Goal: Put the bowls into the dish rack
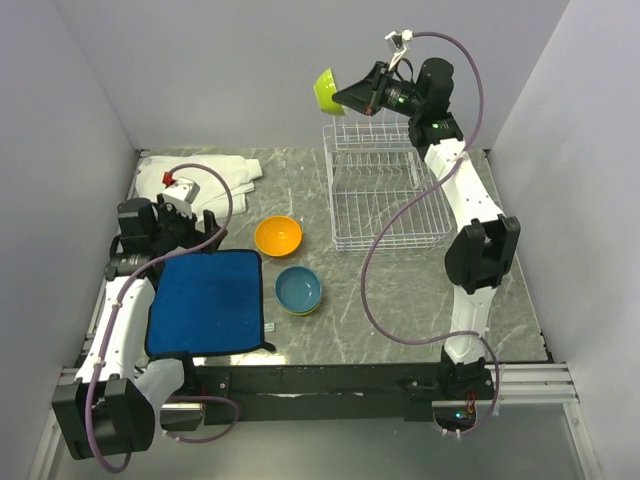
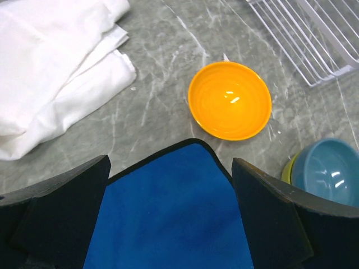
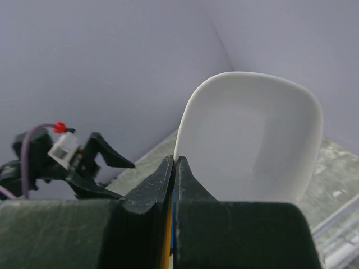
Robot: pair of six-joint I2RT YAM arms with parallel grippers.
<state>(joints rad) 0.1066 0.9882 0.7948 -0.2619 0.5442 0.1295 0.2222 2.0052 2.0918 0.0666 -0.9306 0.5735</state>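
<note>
Right fingers (image 3: 147, 196): clenched on green bowl (image 1: 325, 90) rim, above rack (image 1: 385, 190). Advice: lower on edge into a slot, release late. Left fingers (image 2: 61, 218): spread, empty.

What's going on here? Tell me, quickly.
The right arm's jaws are shut on the rim of a lime green bowl, white inside, held up near the far end of the dish rack. The rack looks empty. The left arm's jaws are open over the blue cloth, holding nothing. The orange bowl and the blue bowl sit on the table.
</note>
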